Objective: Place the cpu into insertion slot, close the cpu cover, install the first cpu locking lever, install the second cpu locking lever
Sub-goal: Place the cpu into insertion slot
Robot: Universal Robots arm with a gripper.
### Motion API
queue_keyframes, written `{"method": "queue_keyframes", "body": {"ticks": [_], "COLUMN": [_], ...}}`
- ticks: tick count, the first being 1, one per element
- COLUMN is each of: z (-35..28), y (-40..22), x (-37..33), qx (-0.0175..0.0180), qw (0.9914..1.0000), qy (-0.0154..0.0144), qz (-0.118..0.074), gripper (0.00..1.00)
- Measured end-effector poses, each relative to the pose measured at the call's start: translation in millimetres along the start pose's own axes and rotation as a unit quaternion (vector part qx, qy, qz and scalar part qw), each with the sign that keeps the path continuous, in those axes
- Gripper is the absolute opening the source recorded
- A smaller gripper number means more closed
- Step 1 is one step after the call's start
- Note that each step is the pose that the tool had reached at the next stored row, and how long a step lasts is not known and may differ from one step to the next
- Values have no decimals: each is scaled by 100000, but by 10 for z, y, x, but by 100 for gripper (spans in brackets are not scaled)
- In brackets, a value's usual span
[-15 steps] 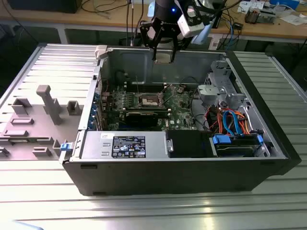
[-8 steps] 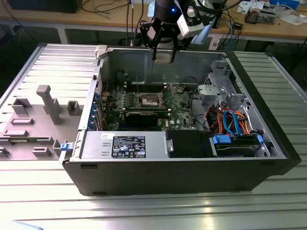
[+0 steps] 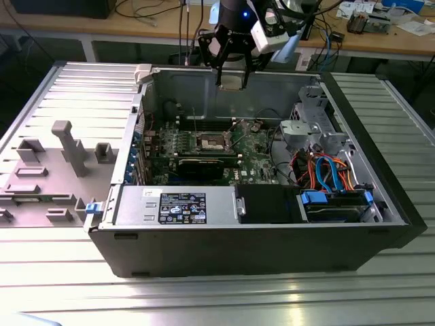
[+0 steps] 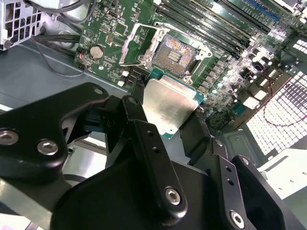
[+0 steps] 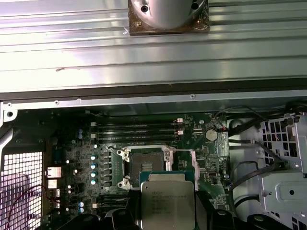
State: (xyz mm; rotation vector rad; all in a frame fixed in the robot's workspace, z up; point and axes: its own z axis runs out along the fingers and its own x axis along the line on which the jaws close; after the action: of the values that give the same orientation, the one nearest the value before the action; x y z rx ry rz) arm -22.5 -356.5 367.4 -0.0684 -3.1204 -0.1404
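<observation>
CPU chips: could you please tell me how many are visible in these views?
1: the cpu, gripped in the hand above the motherboard, near the empty insertion slot. Others could be hidden inside the case.

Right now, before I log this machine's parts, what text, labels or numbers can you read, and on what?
Nothing reads clearly enough to quote.
The cpu, held in the gripper: lines of print on its metal top, too small.
Black label on the silver box: print and symbols, blurred.
Small white label beside it: unreadable.
</observation>
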Motion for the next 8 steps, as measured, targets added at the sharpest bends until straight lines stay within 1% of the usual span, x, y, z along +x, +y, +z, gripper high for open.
{"method": "queue_keyframes", "body": {"ticks": [4, 8], "z": [0, 2], "y": [-1, -1], "x": [22, 22], "qx": [3, -38], "qw": [100000, 99977], "qy": [-14, -184], "qz": [247, 2131], "gripper": [55, 55]}}
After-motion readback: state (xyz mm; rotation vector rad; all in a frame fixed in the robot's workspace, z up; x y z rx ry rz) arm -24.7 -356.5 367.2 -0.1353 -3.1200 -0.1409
